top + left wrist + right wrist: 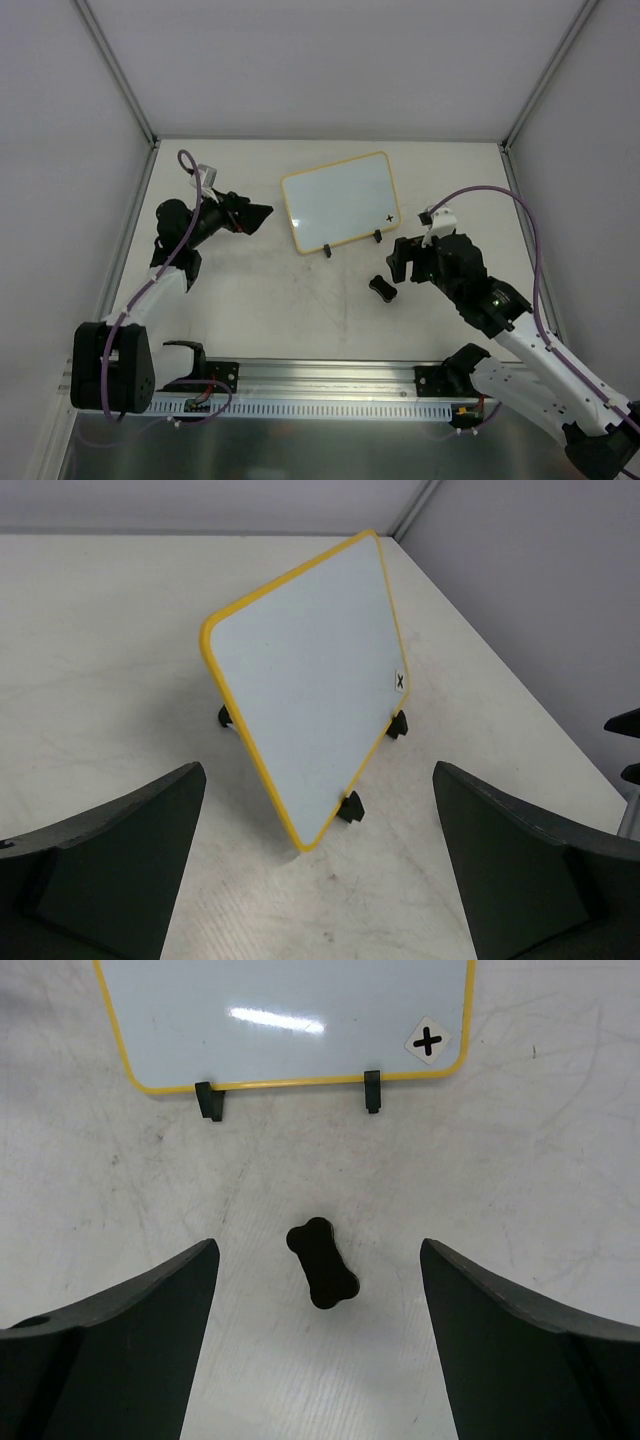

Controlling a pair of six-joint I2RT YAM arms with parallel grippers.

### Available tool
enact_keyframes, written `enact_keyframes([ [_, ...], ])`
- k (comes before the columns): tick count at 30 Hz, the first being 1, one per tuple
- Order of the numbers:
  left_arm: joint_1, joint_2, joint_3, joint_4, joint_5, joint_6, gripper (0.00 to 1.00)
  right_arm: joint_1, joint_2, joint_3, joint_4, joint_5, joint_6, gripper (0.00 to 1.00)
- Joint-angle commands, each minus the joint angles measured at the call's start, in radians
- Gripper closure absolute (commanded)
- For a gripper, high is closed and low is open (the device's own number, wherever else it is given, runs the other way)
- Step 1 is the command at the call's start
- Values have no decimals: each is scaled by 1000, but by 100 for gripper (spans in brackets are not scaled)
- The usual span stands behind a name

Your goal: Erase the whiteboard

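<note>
The whiteboard (340,200) lies at the table's middle back, white with a yellow rim, two black clip feet on its near edge and a small black cross in one corner. Its face (310,690) looks blank apart from that mark. A small black bone-shaped eraser (381,288) lies on the table in front of the board's right foot. My left gripper (255,217) hangs open just left of the board, its jaws empty (320,780). My right gripper (405,258) is open just right of the eraser; in its wrist view the eraser (322,1263) lies loose between the spread fingers (318,1245), touching neither.
White enclosure walls with metal corner posts (120,75) stand to the left, right and behind. The aluminium rail (330,385) with both arm bases runs along the near edge. Faint grey smudges mark the tabletop (320,300).
</note>
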Motion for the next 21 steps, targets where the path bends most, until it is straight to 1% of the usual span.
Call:
enact_keyframes([
  [1,11,-147,-63,-68,-185,-2,1,-5,-34,-19,71,37,-24,14],
  [3,9,-197,-103,-94,-217,-71,1,-5,-37,-28,83,43,-22,13],
  [4,2,-249,-115,-116,-255,-90,1,-7,-37,-30,85,53,-21,13],
  [6,-14,-296,-152,-163,-288,-110,1,-5,-34,-34,97,58,-22,13],
  [7,-29,-341,-165,-176,-299,-108,1,-5,-37,-45,103,58,-24,12],
  [9,-41,-378,-188,-232,-332,-88,1,-5,-49,-60,137,60,-28,12],
  [10,-46,-419,-192,-318,-367,-64,1,-5,-75,-98,181,57,-39,12],
  [11,-48,-430,-197,-319,-368,-64,1,-5,-75,-115,181,60,-39,12],
  [13,-51,-447,-214,-383,-407,-78,1,-7,-103,-146,220,79,-45,12],
  [16,-58,-497,-276,-392,-400,-56,1,-7,-136,-204,269,109,-53,12],
  [21,-61,-629,-361,-415,-418,-6,1,-5,-175,-266,332,83,-48,11],
])
